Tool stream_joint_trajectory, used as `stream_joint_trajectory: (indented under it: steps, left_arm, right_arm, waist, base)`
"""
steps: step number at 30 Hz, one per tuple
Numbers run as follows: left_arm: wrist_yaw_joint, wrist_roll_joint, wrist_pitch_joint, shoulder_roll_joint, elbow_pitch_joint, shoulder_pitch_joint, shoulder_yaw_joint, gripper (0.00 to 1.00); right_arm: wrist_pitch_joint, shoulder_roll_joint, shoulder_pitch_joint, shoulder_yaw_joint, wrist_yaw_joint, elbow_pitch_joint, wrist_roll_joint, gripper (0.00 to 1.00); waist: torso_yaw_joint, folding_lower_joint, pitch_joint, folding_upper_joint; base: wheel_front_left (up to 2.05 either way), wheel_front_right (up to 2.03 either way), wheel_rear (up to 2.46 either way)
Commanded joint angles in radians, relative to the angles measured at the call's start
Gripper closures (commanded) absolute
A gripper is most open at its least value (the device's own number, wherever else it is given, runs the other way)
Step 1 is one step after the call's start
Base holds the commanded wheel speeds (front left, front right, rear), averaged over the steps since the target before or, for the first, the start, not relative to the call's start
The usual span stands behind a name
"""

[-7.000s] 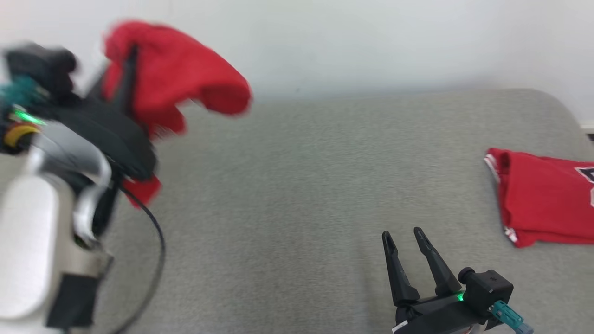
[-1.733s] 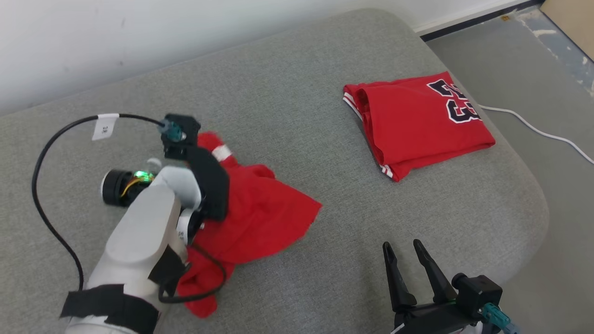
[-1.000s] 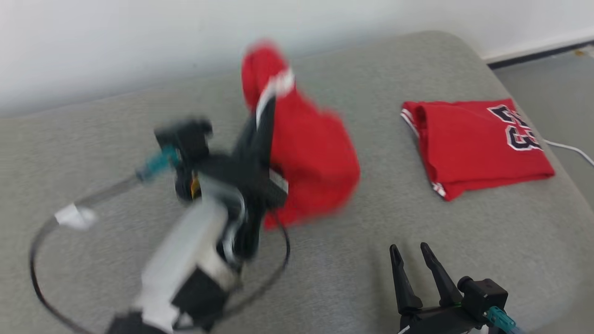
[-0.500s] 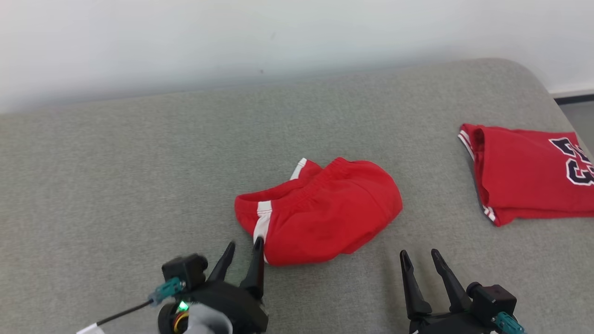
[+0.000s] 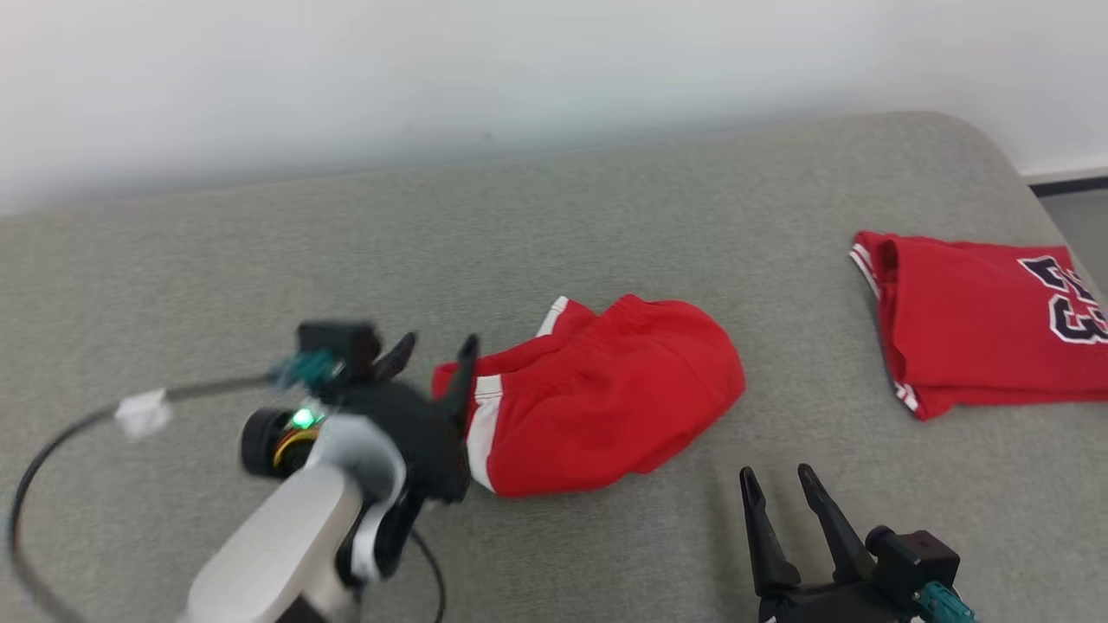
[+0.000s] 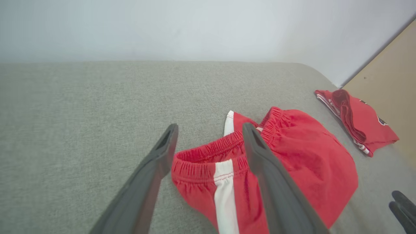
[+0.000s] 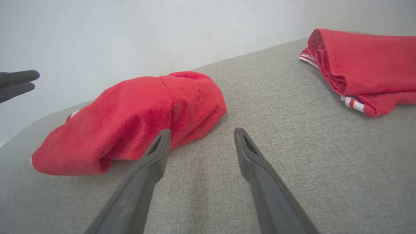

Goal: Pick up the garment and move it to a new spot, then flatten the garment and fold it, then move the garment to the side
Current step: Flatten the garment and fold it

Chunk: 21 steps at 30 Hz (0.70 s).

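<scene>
1. work area: a padded grey surface stands against a pale wall.

2. garment: red shorts with a white side stripe and an elastic waistband. they lie crumpled in a loose heap near the middle of the surface, waistband end toward the robot's left. the heap is bunched, not flat, and rests wholly on the surface.

3. left gripper: placed at the waistband end of the garment. the jaws stand wide apart and hold nothing. in the left wrist view the gripper straddles the waistband, with one finger over bare surface and the other over red cloth. whether either finger touches the cloth cannot be told. the head view is blurred around this arm. a green light glows on the wrist, and a black cable with a white tag loops off to the left.

4. right gripper: low at the near right, close to the garment's right end but apart from it. the jaws are wide apart and empty, with bare surface between the fingers in the right wrist view.

5. folded jersey: red, with dark numerals and striped trim. it lies at the far right of the surface, well apart from the garment.
</scene>
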Motion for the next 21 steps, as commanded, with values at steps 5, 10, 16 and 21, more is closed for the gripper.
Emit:
stream_joint_trajectory:
  steps: [5,10,16,21]
  left_arm:
    - [-0.036,-0.021,0.194,-0.055,0.108,-0.160,-0.054,0.00]
    - [-0.079,0.004,0.321,-0.076,0.224,-0.270,-0.116,0.00]
    - [-0.089,0.034,0.370,-0.083,0.348,-0.366,-0.147,0.00]
    - [-0.097,0.039,0.399,-0.088,0.402,-0.396,-0.160,0.00]
  right_arm:
    - [-0.006,0.002,-0.021,0.021,-0.002,0.005,0.018,0.00]
    - [-0.009,0.002,-0.033,0.052,-0.002,0.015,0.030,0.00]
    - [-0.014,0.002,-0.052,0.081,-0.002,0.028,0.051,0.00]
    - [-0.016,0.003,-0.058,0.085,-0.002,0.030,0.052,0.00]
  waist:
    - [-0.094,0.0000,0.028,0.0000]
    - [-0.175,0.0000,0.060,0.0000]
    - [-0.267,0.0000,0.096,0.0000]
    - [-0.298,0.0000,0.111,0.0000]
  base:
    - [0.00,0.00,0.00]
    - [0.00,0.00,0.00]
    - [0.00,0.00,0.00]
    - [0.00,0.00,0.00]
